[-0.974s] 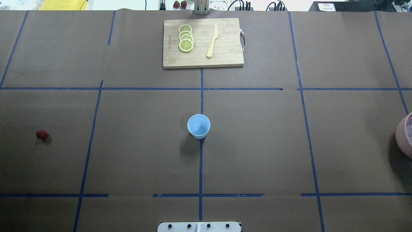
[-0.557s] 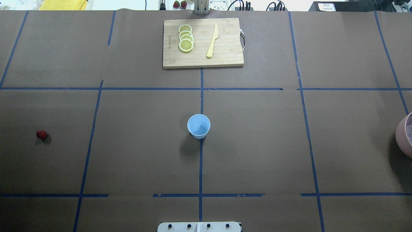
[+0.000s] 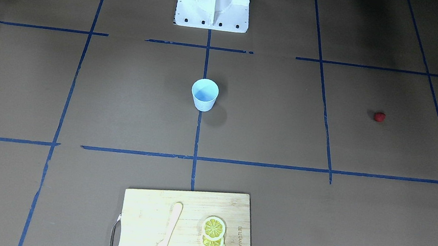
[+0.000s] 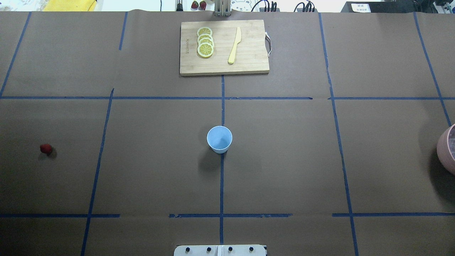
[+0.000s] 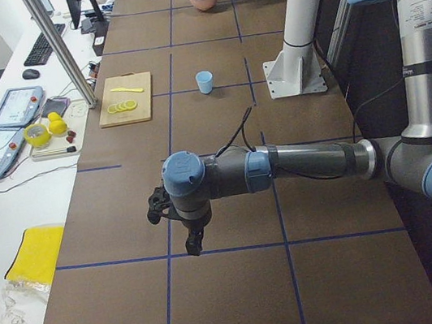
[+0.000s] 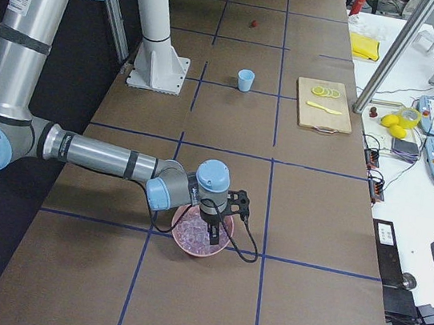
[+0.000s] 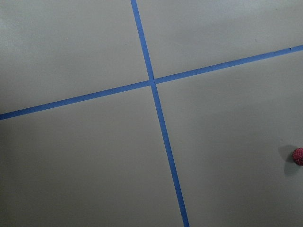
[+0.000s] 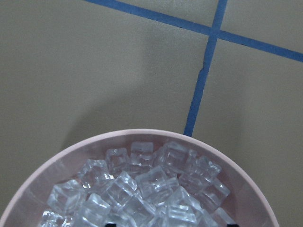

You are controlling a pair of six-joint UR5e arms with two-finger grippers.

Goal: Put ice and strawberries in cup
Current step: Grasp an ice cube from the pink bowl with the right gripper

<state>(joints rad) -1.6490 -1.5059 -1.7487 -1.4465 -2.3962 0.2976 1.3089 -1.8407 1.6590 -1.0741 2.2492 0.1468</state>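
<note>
right gripper (image 6: 211, 234) over bowl (image 8: 61, 163), poised for ice (image 8: 142, 189), jaw state unclear | left gripper (image 5: 192, 244) near strawberry (image 4: 46, 148), jaw state unclear | cup (image 4: 219, 139) central, empty

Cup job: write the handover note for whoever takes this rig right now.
Left pincer: well above bare table; open or shut, cannot tell.
Right pincer: over the pink bowl of ice; cannot tell either.
strawberry: lies alone on the robot's left side.
Cup: upright at table centre, looks empty.
Done: nothing in it yet.
Left: ice and the strawberry into it.
</note>
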